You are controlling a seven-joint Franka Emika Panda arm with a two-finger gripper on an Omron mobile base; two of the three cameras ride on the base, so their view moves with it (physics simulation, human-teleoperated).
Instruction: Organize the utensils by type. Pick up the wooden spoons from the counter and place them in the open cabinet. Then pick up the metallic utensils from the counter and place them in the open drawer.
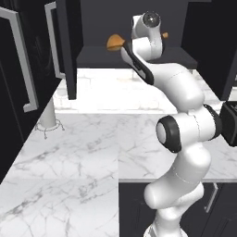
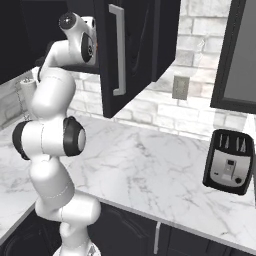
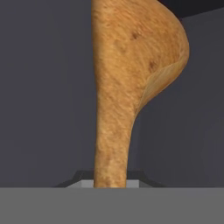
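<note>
base views flanking arm [image 1: 185,106]

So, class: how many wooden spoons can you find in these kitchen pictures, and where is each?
1. The wooden spoon is held in the gripper, raised into the open cabinet; its broad bowl pokes out left of the hand. Another may be hidden behind the arm.

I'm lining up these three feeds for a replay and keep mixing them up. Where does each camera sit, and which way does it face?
Left base view: behind the arm on its left, facing the open cabinet over the counter; the white arm rises lower right, and a wooden spoon bowl shows beside the hand.
Right base view: behind on its right, facing the brick wall and toaster; the arm rises lower left.
Hand view: on the hand, looking along the held wooden spoon.
Both base views share arm, counter and cabinet.
</note>
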